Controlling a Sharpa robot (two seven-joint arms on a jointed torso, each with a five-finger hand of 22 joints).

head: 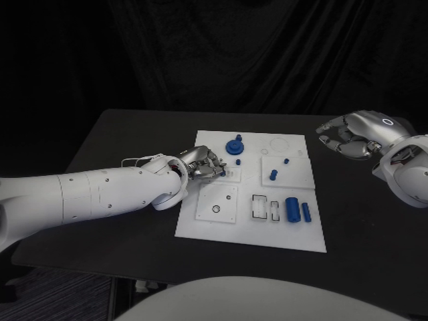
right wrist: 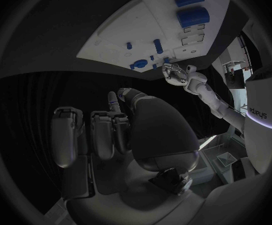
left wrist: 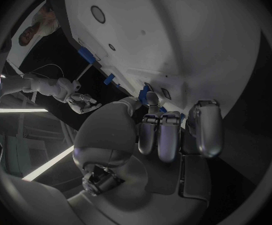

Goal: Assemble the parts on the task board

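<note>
The white task board (head: pixel 200 224) lies in the middle of the black table. A blue gear-like part (head: pixel 235 146) stands near its far edge, with a small blue peg (head: pixel 286 160) and a short blue cylinder (head: pixel 273 175) to its right. A thick blue cylinder (head: pixel 292 208) and a thin one (head: pixel 305 212) lie near the right edge. My left hand (head: pixel 202 164) hovers at the board's left side beside the gear part (left wrist: pixel 142 92), fingers (left wrist: pixel 164 135) curled in, a small blue part visible at their tips. My right hand (head: pixel 349 139) hangs above the table right of the board, its fingers (right wrist: pixel 104 132) curled in on nothing.
The board (right wrist: pixel 120 32) has a square plate with a round hole (head: pixel 217 208) at its near left and rectangular slots (head: pixel 260 206) beside the thick cylinder (right wrist: pixel 192 17). Bare black table (head: pixel 127 140) surrounds the board. The left hand (right wrist: pixel 176 74) shows in the right wrist view, the right hand (left wrist: pixel 79 101) in the left.
</note>
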